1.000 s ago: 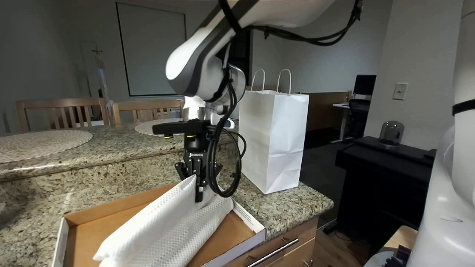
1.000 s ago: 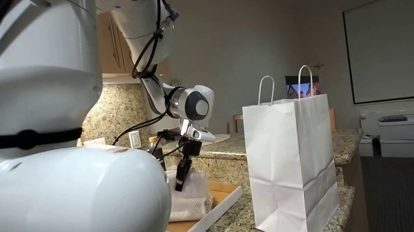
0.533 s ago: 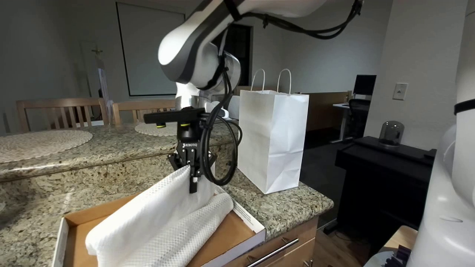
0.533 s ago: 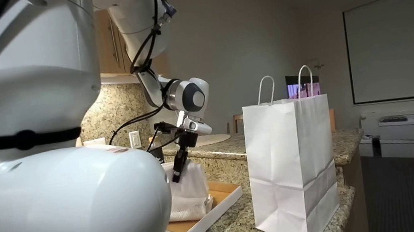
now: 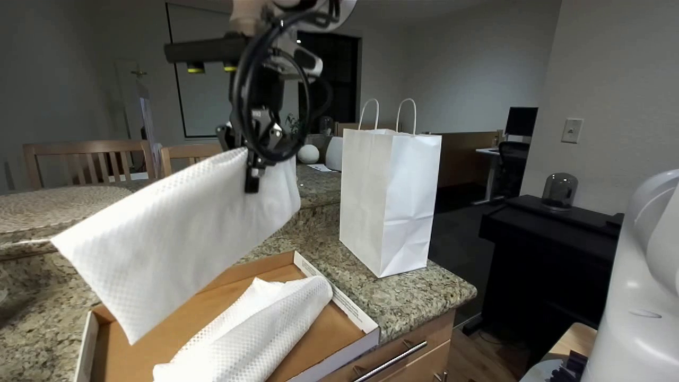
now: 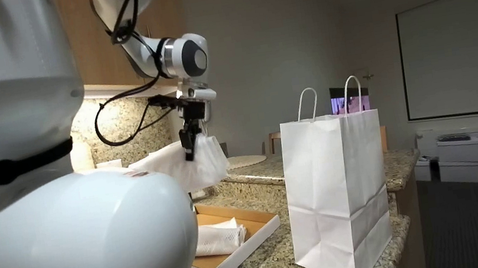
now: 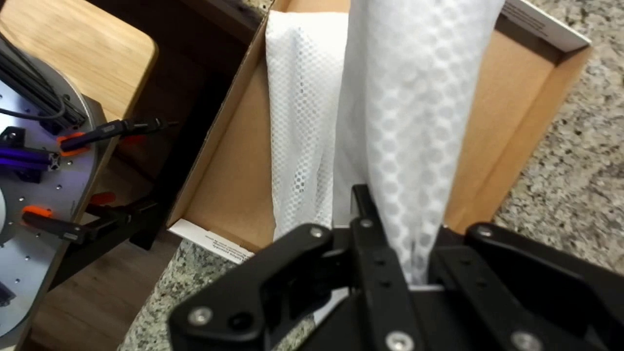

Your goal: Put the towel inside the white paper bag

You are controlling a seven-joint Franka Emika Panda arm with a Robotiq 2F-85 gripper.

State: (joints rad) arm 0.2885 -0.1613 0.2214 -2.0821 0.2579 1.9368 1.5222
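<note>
counts: one claw (image 5: 252, 180), one towel (image 5: 175, 233), one further white cloth (image 5: 265, 323), one cardboard tray (image 5: 339, 331), one white paper bag (image 5: 390, 201) with two handles (image 5: 415, 121), two wooden chairs (image 5: 87, 149).

claw: fingers (image 7: 370, 243) drawn together, separated only by the towel; a gathered fold of it is pinched between them. the rest of the towel hangs from the claw, spreading to one side above the tray, outside the bag.

containers: the tray lies below the claw, white outer walls, brown inside. it holds the white cloth, loosely folded, mesh-textured like the towel. the bag stands upright to one side of the claw, apart from it and from the towel, handles up; its inside is hidden, contents cannot be told.

surface and room: a speckled granite counter (image 5: 414, 289) below the claw carries tray and bag. in an exterior view a raised ledge (image 5: 318, 185) of similar stone runs behind the claw, a woven placemat (image 5: 53, 207) on it, the chairs beyond. farther from the claw, past the bag: black furniture (image 5: 546, 265) with a glass dome (image 5: 559, 190) on top. in the wrist view, two black clamps (image 7: 109, 129) with orange tips and a grey metal plate (image 7: 39, 282) show off to the claw's side.
</note>
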